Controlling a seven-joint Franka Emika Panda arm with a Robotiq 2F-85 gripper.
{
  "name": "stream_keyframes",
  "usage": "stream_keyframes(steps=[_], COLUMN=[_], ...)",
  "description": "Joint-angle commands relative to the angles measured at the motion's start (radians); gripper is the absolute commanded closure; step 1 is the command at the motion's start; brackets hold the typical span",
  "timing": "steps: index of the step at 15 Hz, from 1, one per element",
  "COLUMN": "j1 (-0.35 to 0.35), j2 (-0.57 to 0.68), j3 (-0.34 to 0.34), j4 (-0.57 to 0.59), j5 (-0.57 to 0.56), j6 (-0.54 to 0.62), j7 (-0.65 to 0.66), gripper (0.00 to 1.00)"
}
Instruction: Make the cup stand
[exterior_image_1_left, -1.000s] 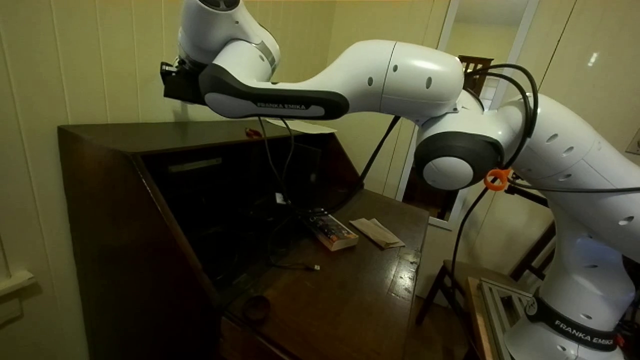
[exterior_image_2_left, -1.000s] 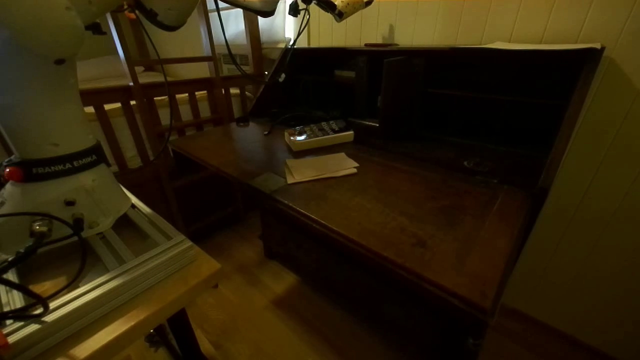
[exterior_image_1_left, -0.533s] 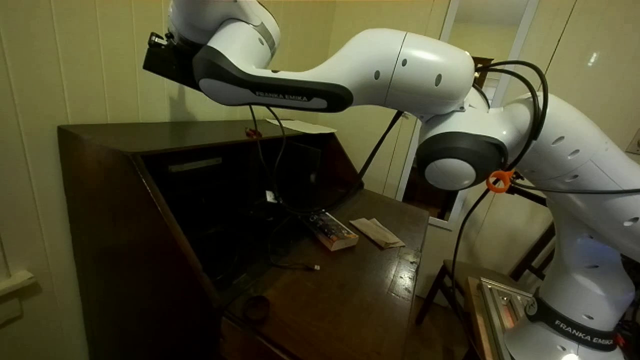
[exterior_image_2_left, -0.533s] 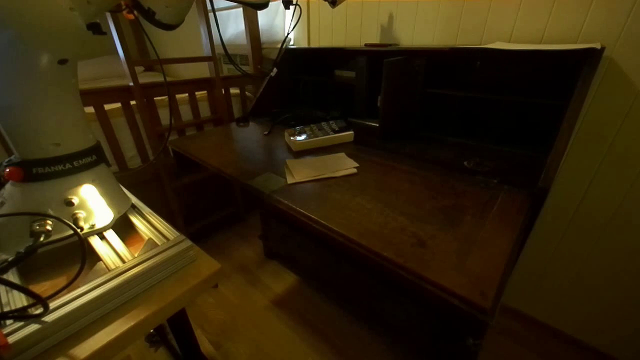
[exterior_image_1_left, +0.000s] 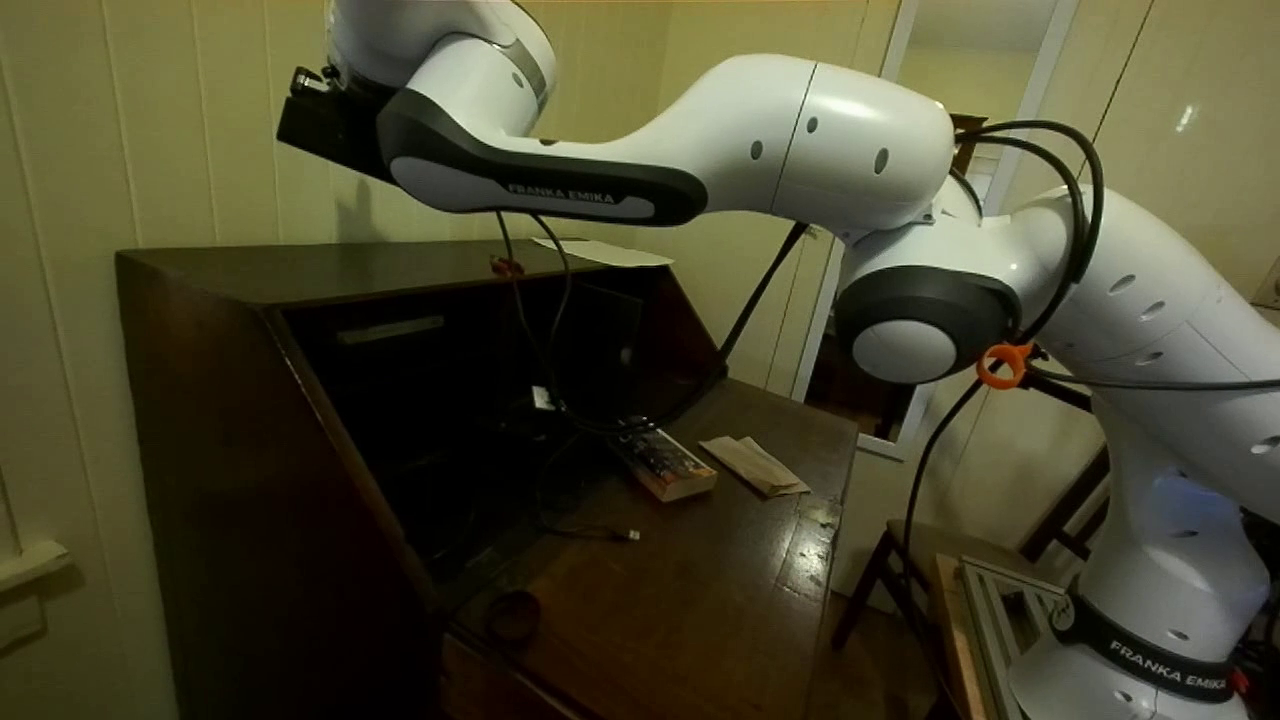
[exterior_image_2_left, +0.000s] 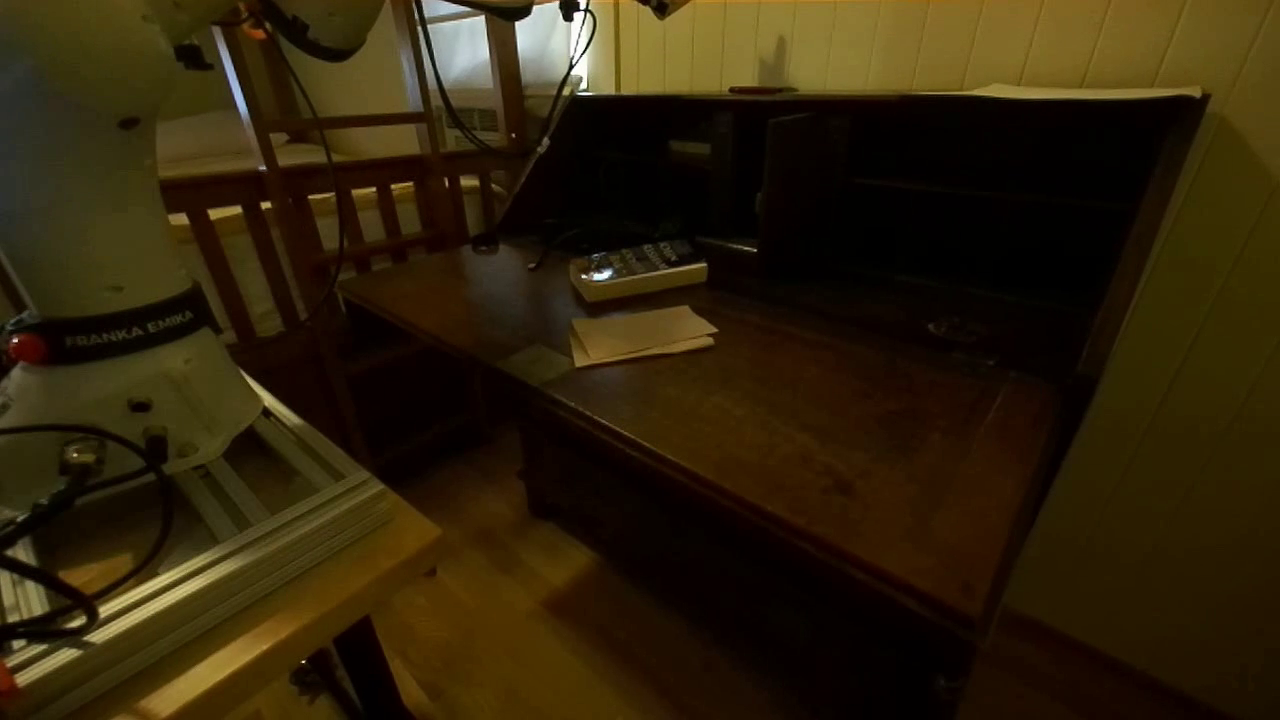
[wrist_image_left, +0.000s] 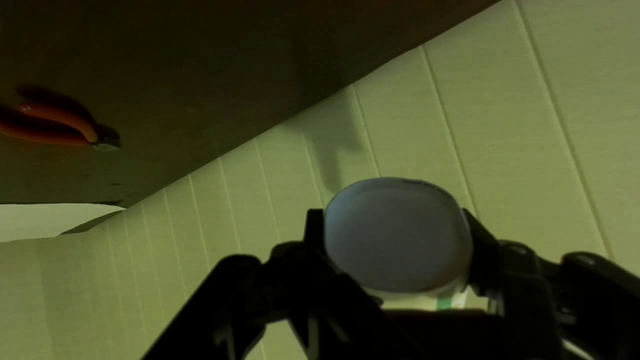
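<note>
The cup (wrist_image_left: 397, 237) shows in the wrist view as a pale rounded shape, one grey end facing the camera. Whether that end is its base or its opening I cannot tell. My gripper (wrist_image_left: 393, 222) is shut on it, with a dark finger pressed against each side. It is held in the air in front of the panelled wall, above the desk's top. In an exterior view the arm's wrist hides the gripper and the cup; in an exterior view only a sliver shows at the upper edge.
Below is the dark desk (exterior_image_1_left: 190, 270). Red-handled pliers (wrist_image_left: 60, 122) and a paper sheet (exterior_image_1_left: 605, 252) lie on its top. On the lower writing surface are a thick book (exterior_image_2_left: 640, 270), folded paper (exterior_image_2_left: 645, 333) and a cable end (exterior_image_1_left: 630, 536). Cables hang from the arm.
The arm has risen and shifted away from its base, mostly in the first half second. The held cup, speckled earlier, has gone almost out of the exterior view's upper edge.
</note>
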Motion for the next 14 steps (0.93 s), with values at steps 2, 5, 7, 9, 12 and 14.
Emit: stream_keyframes(steps=[2, 5, 7, 9, 12, 14], j1=[0.049, 0.082, 0.119, 0.153, 0.177, 0.178], j2=[0.014, 0.03, 0.039, 0.052, 0.075, 0.096], j3=[-0.056, -0.021, -0.03, -0.044, -0.031, -0.023], j4=[0.002, 0.058, 0.072, 0.071, 0.068, 0.067], j5=[-0.05, -0.176, -0.241, -0.312, -0.395, -0.442], j6=[-0.091, -0.308, -0.432, -0.523, -0.601, -0.622], j7=[0.043, 0.074, 0.092, 0.083, 0.078, 0.079], gripper=[0.61, 0.61, 0.61, 0.61, 0.61, 0.61])
